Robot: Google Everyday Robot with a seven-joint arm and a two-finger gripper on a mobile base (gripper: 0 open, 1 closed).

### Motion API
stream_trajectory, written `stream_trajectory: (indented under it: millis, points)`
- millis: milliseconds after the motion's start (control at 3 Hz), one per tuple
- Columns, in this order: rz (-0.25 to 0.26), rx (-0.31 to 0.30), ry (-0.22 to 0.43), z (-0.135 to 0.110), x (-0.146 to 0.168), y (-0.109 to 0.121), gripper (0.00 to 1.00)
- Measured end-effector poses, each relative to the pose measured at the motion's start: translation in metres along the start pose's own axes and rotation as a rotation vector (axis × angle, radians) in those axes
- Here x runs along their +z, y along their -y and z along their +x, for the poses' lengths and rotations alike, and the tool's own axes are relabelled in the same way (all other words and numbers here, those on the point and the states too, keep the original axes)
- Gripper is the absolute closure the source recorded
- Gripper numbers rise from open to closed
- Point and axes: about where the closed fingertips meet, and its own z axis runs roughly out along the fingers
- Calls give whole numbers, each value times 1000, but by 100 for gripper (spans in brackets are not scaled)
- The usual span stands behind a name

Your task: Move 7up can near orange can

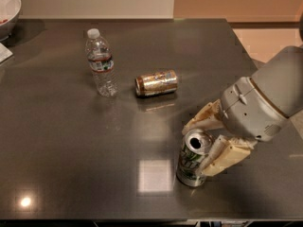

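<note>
End effector (pixel 195 148) sits at the near right of the bench (pixel 71 145), reaching in from the right on a bulky pale grey arm housing (pixel 262 103). Its two cream-coloured fingers (pixel 225 156) are spread apart, with the 7up can (pixel 189 167) in the gap between them. One finger lies along the far side of the can, its tip just beside the can's rim. The other slants down across the can's right side and covers part of the label. Whether either finger actually presses on the metal cannot be told.

The 7up can stands upright, silver-white with green lettering, its silver top and dark opening facing up. It is close to the near edge of the bench, to the right of a bright square patch of reflected light (pixel 154 176).

The orange can (pixel 156 82) lies on its side toward the far middle of the bench, its long axis running left to right and its dark end to the left. It is well apart from the 7up can, farther away and to the left.

A clear plastic water bottle (pixel 102 65) with a white cap stands upright just to the left of the orange can, not touching it. A white bowl (pixel 8 8) shows partly at the far left corner.
</note>
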Motion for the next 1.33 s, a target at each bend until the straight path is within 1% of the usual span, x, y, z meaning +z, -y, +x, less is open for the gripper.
stream_trajectory:
  millis: [333, 667, 1000, 1333]
  points:
    - [-7, 5, -16, -6, -2, 5, 65]
    - [41, 50, -60, -9, -10, 33, 87]
    - [85, 109, -68, -8, -17, 75, 100]
    - [113, 142, -37, -4, -17, 115, 100]
